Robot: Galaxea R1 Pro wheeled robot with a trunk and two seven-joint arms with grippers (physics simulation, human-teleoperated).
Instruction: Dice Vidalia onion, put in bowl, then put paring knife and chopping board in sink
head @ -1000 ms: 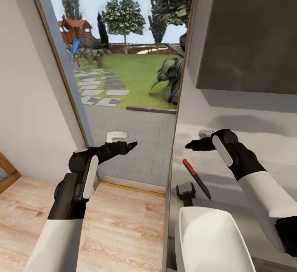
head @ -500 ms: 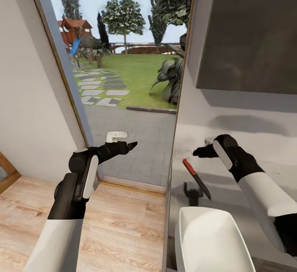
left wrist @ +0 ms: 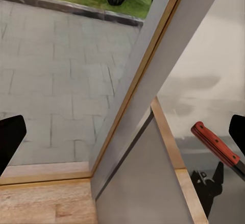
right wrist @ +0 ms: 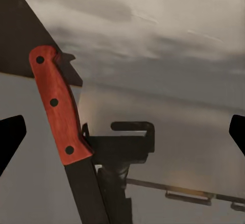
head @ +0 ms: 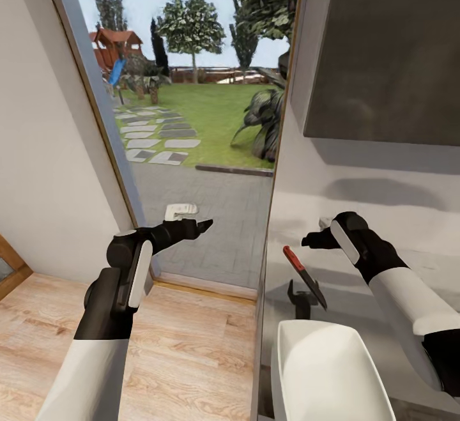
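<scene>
Grey countertop point(head: 383, 280), red-handled paring knife point(head: 304, 276), dark pointed blade

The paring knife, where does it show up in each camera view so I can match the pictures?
Head view: the paring knife lies on the countertop, right of centre, just beyond the bowl.
Left wrist view: its red handle sits at the right edge.
Right wrist view: it runs down the left side, handle above blade.
Shared landmark: the dark gripper reflection in the countertop beside the blade.
</scene>
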